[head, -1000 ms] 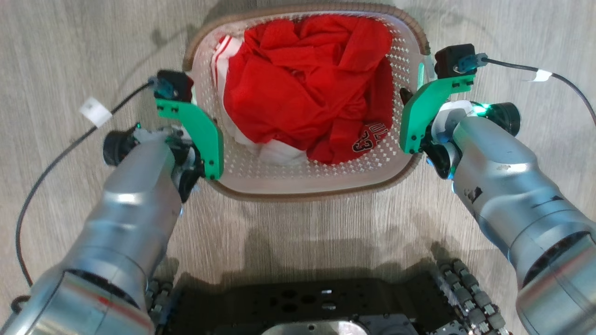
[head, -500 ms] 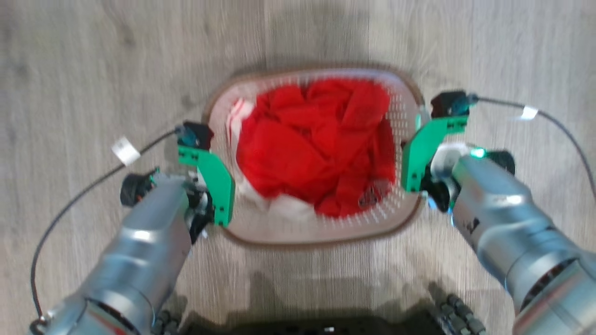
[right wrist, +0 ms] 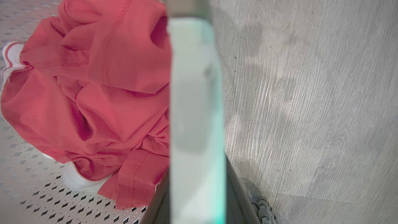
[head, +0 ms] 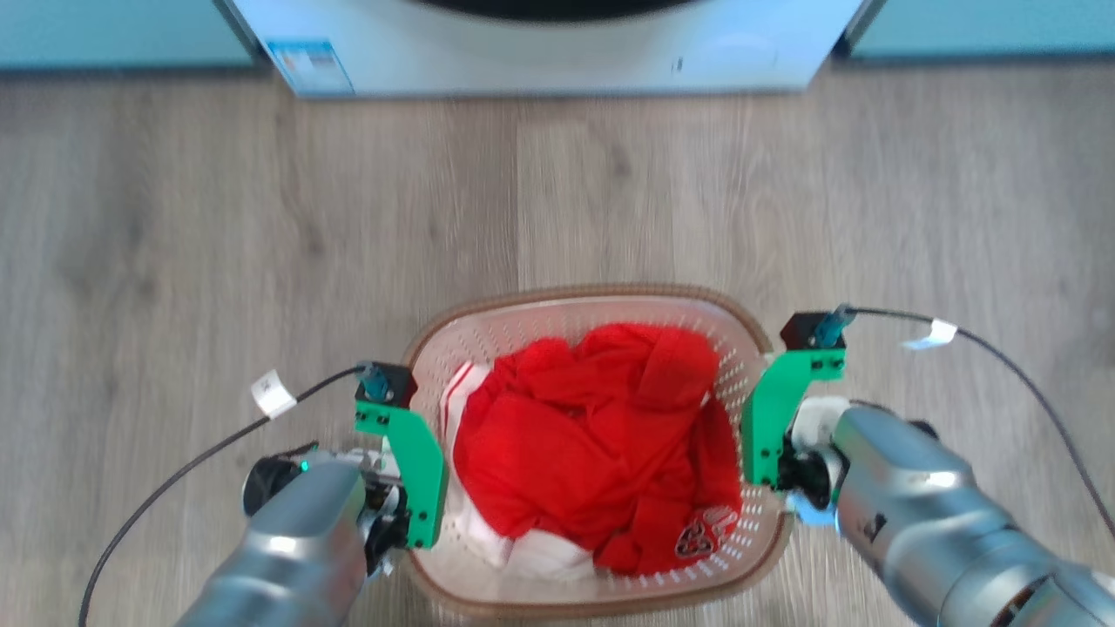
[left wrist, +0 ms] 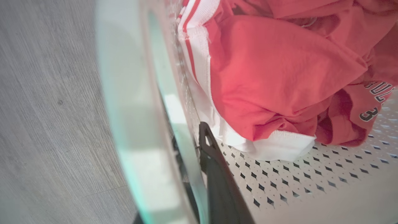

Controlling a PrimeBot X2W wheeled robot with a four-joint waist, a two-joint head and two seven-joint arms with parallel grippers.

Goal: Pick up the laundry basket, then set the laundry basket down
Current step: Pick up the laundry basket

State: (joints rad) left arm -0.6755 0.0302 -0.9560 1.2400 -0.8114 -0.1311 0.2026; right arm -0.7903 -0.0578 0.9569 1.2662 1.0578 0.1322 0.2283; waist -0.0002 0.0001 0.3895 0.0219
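Observation:
The laundry basket (head: 523, 335), white and perforated with a brown rim, sits low in the middle of the head view and holds red and white clothes (head: 592, 435). My left gripper (head: 409, 514) is shut on its left handle, under a green bracket. In the left wrist view one dark finger (left wrist: 217, 174) lies inside the wall, with the pale handle (left wrist: 133, 124) in front. My right gripper (head: 771, 461) is shut on the right handle (right wrist: 196, 109), which stands between its fingers (right wrist: 239, 189). Whether the basket rests on the floor I cannot tell.
A large white washing machine (head: 557, 52) stands at the far edge of the grey wood floor (head: 261, 218), with pale blue cabinets (head: 104, 35) beside it. Black cables trail from both wrists. A wheel of my base (right wrist: 262, 208) shows beside the basket.
The head camera has tilted up: the washing machine has come into view and my base has left it. The basket shows smaller and lower. Both grippers stay at the handles.

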